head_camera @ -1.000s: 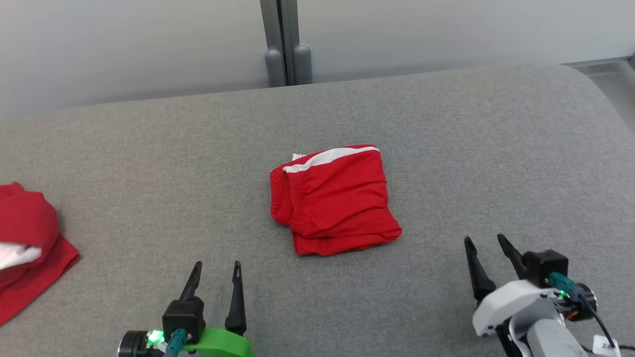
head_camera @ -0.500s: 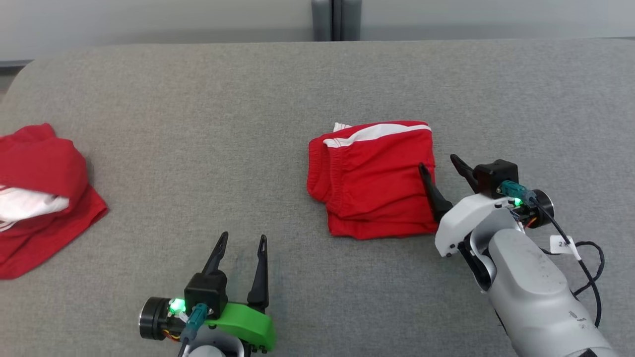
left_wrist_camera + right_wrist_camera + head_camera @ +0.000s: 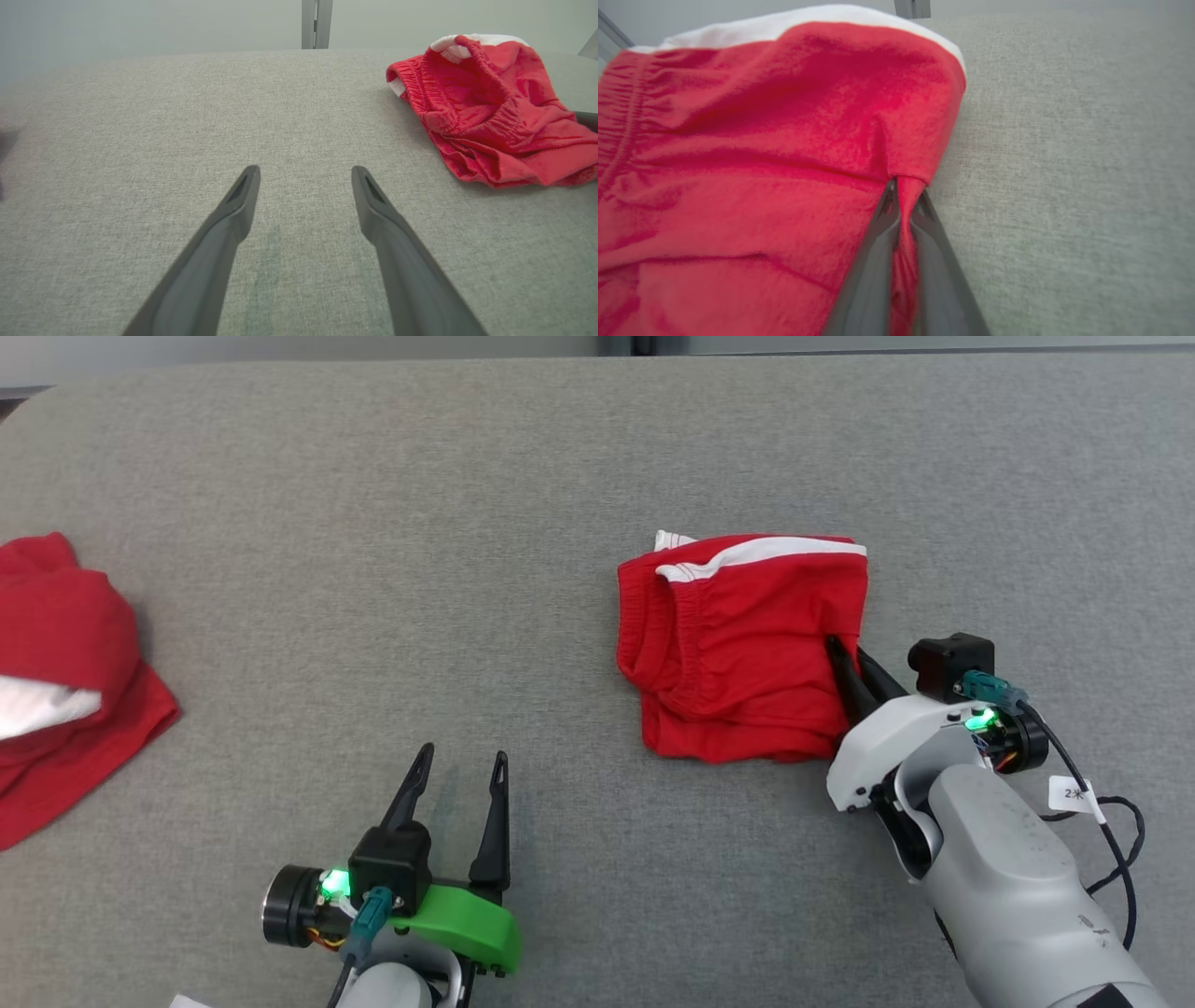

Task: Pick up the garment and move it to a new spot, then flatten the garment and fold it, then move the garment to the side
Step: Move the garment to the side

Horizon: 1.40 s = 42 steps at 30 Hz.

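Note:
The garment is a folded pair of red shorts with a white stripe, lying right of centre on the grey padded surface. My right gripper is shut on the garment's right edge; in the right wrist view a fold of red cloth is pinched between the two dark fingers. My left gripper stands open over bare grey fabric at the lower left, apart from the garment, which lies to its upper right in the left wrist view.
A second red and white piece of clothing lies bunched at the surface's left edge. The rounded far edge of the surface meets a pale wall with a grey post.
My right gripper reached forward to the garment's right edge and shut on the cloth. The head camera tilted down and shifted, so the whole picture moved. The left gripper stayed open.

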Motion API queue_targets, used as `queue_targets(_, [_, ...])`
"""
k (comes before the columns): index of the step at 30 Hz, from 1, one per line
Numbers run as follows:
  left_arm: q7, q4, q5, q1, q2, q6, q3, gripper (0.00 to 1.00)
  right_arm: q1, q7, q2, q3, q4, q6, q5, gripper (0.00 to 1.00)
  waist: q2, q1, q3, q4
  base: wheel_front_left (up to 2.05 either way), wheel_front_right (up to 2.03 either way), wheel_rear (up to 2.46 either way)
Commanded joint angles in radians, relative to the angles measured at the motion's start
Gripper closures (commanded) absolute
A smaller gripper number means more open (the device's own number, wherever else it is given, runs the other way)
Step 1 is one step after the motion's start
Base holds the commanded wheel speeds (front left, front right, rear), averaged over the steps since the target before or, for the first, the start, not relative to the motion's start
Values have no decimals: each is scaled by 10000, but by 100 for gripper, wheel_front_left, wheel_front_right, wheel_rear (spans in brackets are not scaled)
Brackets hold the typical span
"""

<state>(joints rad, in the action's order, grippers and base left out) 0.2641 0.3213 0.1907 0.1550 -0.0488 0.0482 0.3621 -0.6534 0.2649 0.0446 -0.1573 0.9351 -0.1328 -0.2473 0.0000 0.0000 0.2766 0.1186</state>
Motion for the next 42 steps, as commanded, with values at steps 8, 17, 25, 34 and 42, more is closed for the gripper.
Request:
queue_targets(8, [1,-84,-368,673,-47,-463,285,0,750,-14,104,-262,-529,38,-516,100,0,0,-103,-3282,0,0,0])
queue_targets(17, [1,114,-621,838,-50,-779,314,0,1151,-9,78,-710,-1088,30,-1110,100,0,0,6,-5551,0,0,0])
queue_targets(25, [1,313,-795,899,-53,-941,177,0,1103,-8,70,-949,-1224,30,-800,100,0,0,264,-6511,0,0,0])
queue_targets(34, [2,432,-1188,1205,-103,-1124,-27,0,-380,-7,435,-821,-730,30,549,100,0,0,1064,-6033,0,0,0])
queue_targets(42, [1,282,-1500,1586,-228,-1253,-131,0,-2452,-7,1660,-517,694,30,1348,100,0,0,1980,-5001,0,0,0])
